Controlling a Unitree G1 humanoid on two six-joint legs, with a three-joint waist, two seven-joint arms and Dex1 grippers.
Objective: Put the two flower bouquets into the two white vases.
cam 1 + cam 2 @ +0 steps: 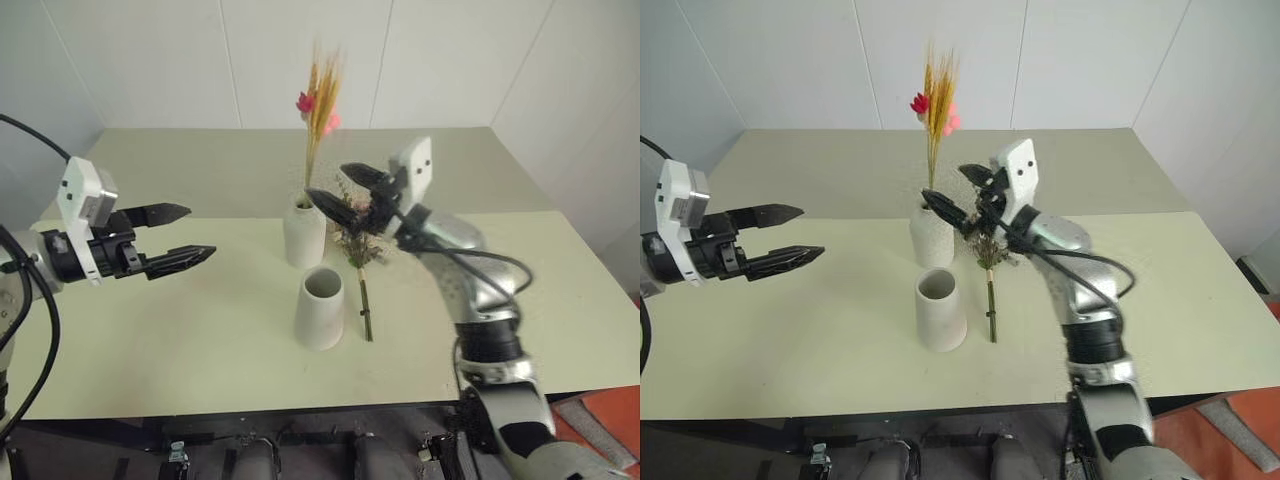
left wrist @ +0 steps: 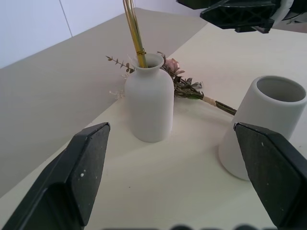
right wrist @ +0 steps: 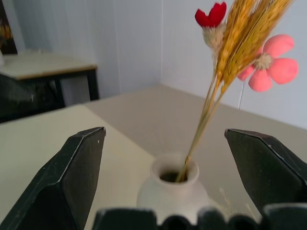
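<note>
On the pale green surface [image 1: 150, 340], two white vases stand near the middle. The bottle-shaped vase [image 1: 304, 233] is upright and holds the wheat bunch [image 1: 321, 95], whose yellow stalks rise from its narrow neck, leaning slightly, with a red bloom and a pink bloom at the top. The cone vase [image 1: 320, 308] stands upright just in front of it, nearer the robot, apart from it; its wide mouth is empty. The rose bunch [image 1: 357, 240] lies flat on the surface beside both vases, on the robot's right, its flower heads next to the bottle-shaped vase and its bound stems pointing toward the robot alongside the cone vase.

The right hand [image 1: 343, 190] hangs above the rose bunch, close beside the wheat stalks, fingers spread wide and gripping nothing. In its wrist view the stalks and vase neck stand between the parted fingers, untouched. The left hand [image 1: 190, 235] hovers well to the left of the vases, above the surface, fingers parted and empty, pointing toward them.
</note>
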